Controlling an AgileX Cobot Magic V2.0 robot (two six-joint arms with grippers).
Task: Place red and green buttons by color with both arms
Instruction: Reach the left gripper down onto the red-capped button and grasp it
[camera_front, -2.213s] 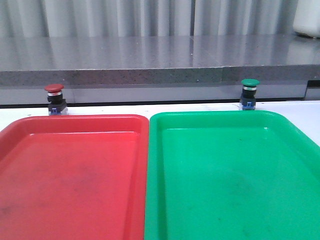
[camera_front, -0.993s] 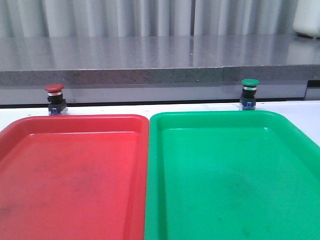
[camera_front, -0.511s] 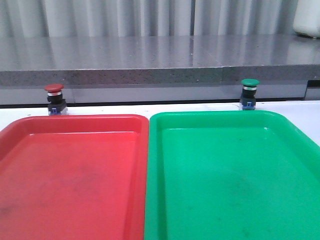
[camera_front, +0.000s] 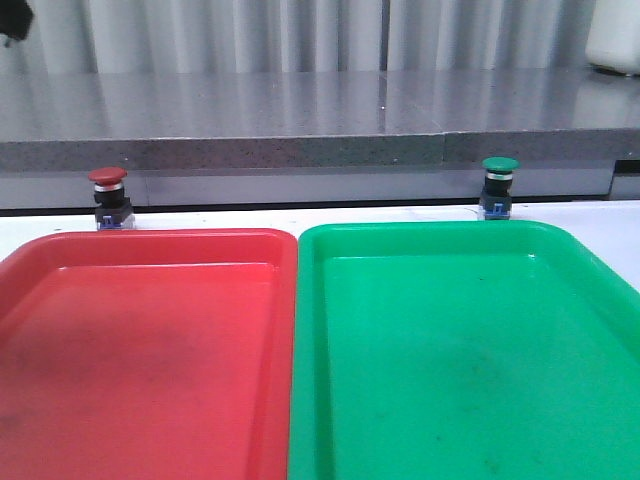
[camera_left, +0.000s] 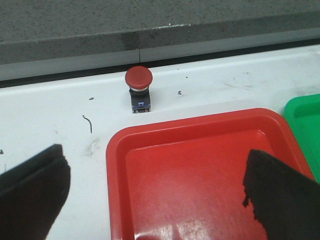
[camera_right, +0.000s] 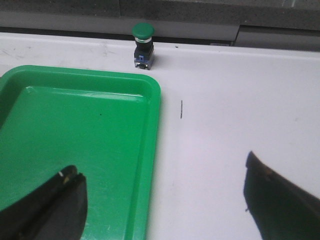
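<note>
Left gripper (camera_left: 155, 200): released, jaws spread wide, holding nothing, above the red tray (camera_left: 200, 165).
Right gripper (camera_right: 165, 200): released, jaws spread wide, holding nothing, above the green tray's (camera_right: 75, 130) edge.
Red button (camera_front: 109, 197): upright on the table (camera_left: 60, 120), just behind the red tray's far rim.
Green button (camera_front: 499, 185): upright on the table, just behind the green tray's far rim.

Looks like a lab or test bench: scuffed white table (camera_left: 45, 107) with two plain plastic sorting trays, red (camera_front: 150, 340) and green (camera_front: 460, 340), before a grey speckled ledge (camera_front: 300, 150) and pale corrugated wall panelling (camera_front: 300, 35).
</note>
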